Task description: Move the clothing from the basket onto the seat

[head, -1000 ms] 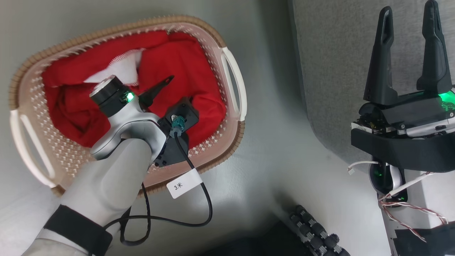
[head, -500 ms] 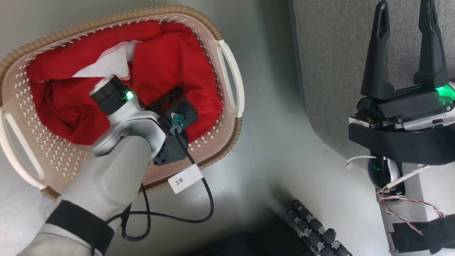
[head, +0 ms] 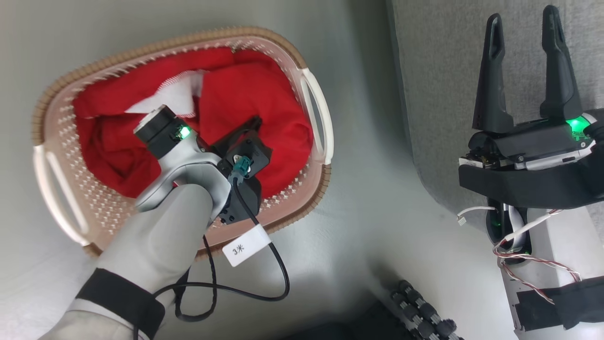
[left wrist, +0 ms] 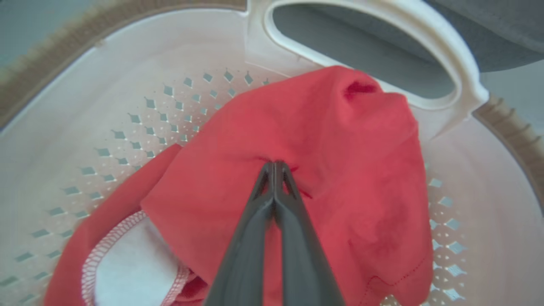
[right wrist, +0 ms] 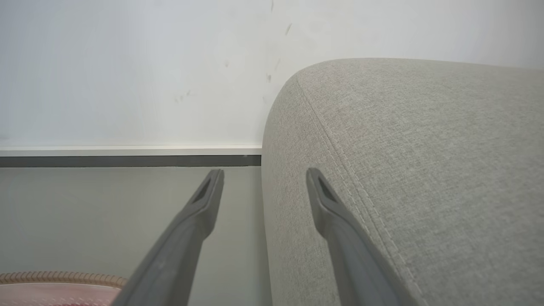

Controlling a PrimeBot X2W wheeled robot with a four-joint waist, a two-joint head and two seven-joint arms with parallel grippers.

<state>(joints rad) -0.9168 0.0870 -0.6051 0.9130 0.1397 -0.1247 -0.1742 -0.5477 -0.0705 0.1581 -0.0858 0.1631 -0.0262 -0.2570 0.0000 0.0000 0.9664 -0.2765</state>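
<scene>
Down on the grey floor [head: 368, 189], left jaws pinch clothing [left wrist: 340, 148] in basket [left wrist: 127, 63]; right jaws spread near seat [right wrist: 425, 148].

A single marking can be read. A small white tag [head: 246, 245] is fixed around the black cable [head: 286, 283], and "3米" is printed on it in dark characters. The tag is seen just beside the basket [head: 323, 182] rim. No other text is legible.
</scene>
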